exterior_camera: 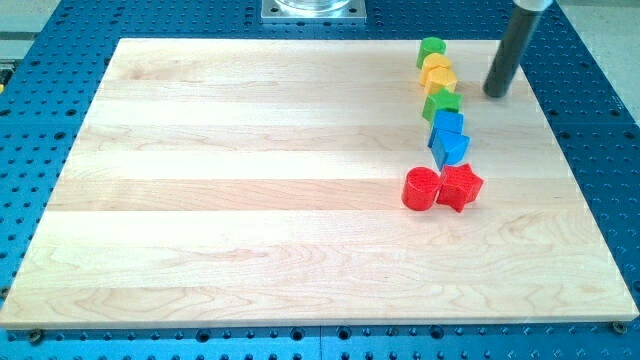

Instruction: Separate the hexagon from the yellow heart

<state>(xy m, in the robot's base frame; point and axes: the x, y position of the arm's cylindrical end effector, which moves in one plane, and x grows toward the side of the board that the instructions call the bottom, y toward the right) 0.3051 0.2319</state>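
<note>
Hexagon (436,65), yellow, sitting near the view's top right on the wooden board (250,200); taken as the upper of two touching yellow blocks, though outlines too small to be certain which is which; pressed against the yellow heart (441,81) directly below it, so not yet separated.

Part of a close column running down the board's right side; topped by a green block (431,48), shape unclear, touching the hexagon's upper edge; continued under the heart by a second green block (441,103), then a blue cube (448,124), then another blue block (451,149) with an angular outline; each touching or just beside the next.

Ended at the bottom by a red cylinder (421,188) and a red star (460,187), side by side and touching, star towards the view's right.

Tip (495,95) down on the board at the view's right of the column, near the heart and the second green block but apart from both; touching no block; plain dark rod without jaws, so grasping nothing.

Blue perforated table (60,40) around the board on all sides.
</note>
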